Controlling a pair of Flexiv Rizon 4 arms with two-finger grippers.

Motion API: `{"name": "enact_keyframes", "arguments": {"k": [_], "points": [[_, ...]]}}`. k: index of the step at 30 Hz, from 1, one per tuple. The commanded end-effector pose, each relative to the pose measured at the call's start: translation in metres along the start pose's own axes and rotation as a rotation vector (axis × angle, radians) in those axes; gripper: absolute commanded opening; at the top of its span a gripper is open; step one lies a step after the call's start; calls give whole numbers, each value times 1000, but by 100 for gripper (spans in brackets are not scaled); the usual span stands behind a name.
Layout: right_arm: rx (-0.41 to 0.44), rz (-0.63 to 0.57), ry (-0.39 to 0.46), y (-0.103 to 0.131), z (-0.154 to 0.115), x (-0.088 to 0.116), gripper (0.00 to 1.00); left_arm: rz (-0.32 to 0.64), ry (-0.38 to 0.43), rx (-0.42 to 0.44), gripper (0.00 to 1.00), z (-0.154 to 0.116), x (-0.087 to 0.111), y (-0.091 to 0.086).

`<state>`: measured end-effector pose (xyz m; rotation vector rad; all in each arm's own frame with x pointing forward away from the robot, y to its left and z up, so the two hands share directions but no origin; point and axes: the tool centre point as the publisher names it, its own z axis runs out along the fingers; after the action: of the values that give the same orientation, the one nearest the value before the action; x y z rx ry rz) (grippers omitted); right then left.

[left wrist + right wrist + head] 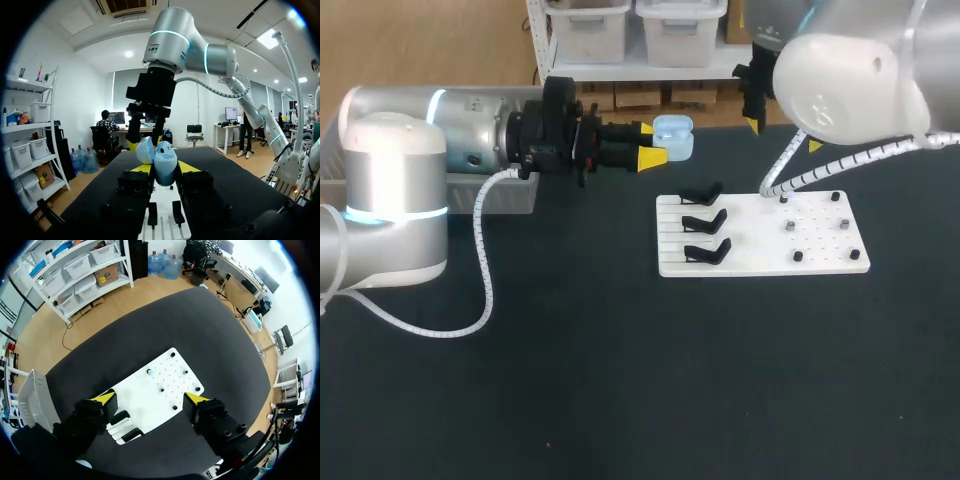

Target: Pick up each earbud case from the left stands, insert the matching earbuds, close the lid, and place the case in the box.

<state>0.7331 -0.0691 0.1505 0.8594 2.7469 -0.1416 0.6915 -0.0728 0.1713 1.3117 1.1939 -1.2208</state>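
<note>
Box (31,400) sat at the table's (620,400) far left edge, behind the left arm. Left pincer (164,167) was held up above the table, left of the board, and clamped on the pale blue earbud case (672,138). Both yellow tips pressed the case's sides, and its lid (145,150) was flipped open. White board (760,262) lay right of centre on the table. Three black stands (706,220) ran in a column down its left half. Small dark bits (790,227) were dotted over its right half, too small to say what they were. Right pincer (150,398) hung above the board's far side with its fingers spread wide and apart from everything. In the left wrist view it was just beyond the held case.
</note>
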Motion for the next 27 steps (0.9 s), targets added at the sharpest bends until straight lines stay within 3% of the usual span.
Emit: {"name": "enact_keyframes", "arguments": {"k": [1,12,16,26,27], "points": [[0,0,0,0,0,0,100,3,-2,-6,0,0,1,-2],[-16,-5,3,1,0,-1,100,3,-2,-6,0,0,1,-2],[-47,-112,-75,-1,8,-3,100,3,-2,-6,0,0,1,-2],[-64,-316,44,-23,56,1,100,3,-2,-6,0,0,1,-2],[-70,-319,55,-25,59,-1,96,3,-2,-6,0,0,1,-2]]}}
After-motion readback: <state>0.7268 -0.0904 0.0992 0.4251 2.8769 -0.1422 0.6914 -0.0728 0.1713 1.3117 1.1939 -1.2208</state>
